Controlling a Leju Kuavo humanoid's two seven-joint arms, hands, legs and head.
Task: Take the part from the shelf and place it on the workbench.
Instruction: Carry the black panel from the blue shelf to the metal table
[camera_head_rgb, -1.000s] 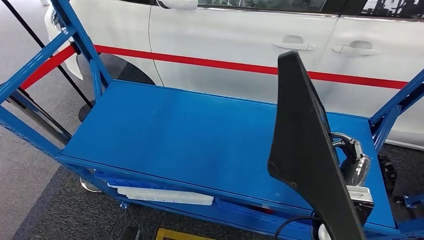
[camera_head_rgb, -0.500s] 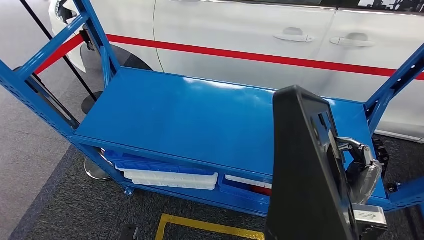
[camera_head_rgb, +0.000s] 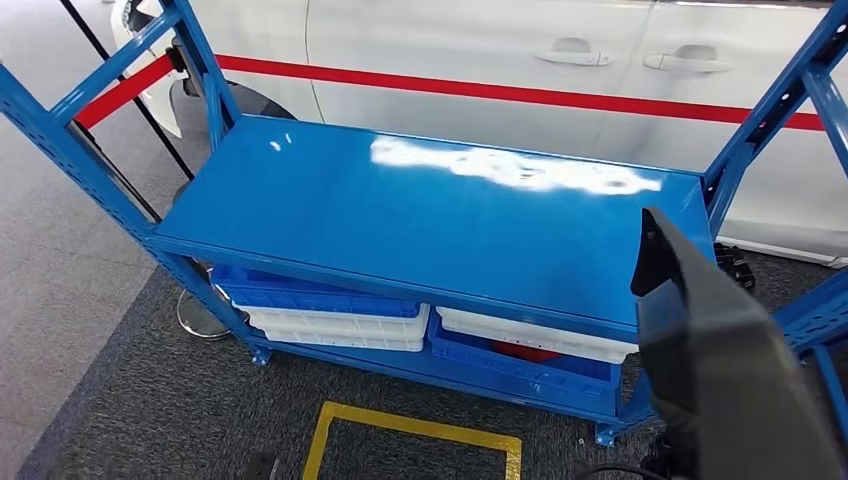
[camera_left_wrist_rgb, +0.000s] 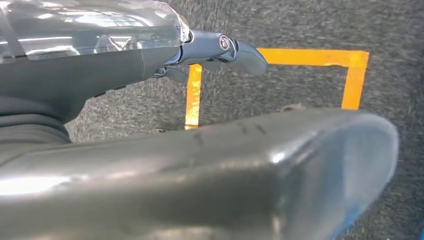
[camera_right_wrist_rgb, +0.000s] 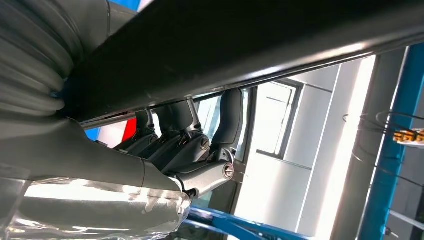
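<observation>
Black part (camera_head_rgb: 725, 370) sits low at the head view's right, off the blue shelf (camera_head_rgb: 420, 215), clamped from below by the right hand (camera_right_wrist_rgb: 180, 145); left hand (camera_left_wrist_rgb: 215, 50) hangs over carpet, its state unclear

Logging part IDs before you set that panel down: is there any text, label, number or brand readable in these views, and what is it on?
None readable.
black part: no label or number on the faces in view.
blue shelf: bare top, glare only.
bins under the shelf: no legible marking.
white car: a plain red stripe, no lettering.
yellow floor marking: tape outline, no characters.
right robot hand, gripping the part: screws only, no print.
</observation>
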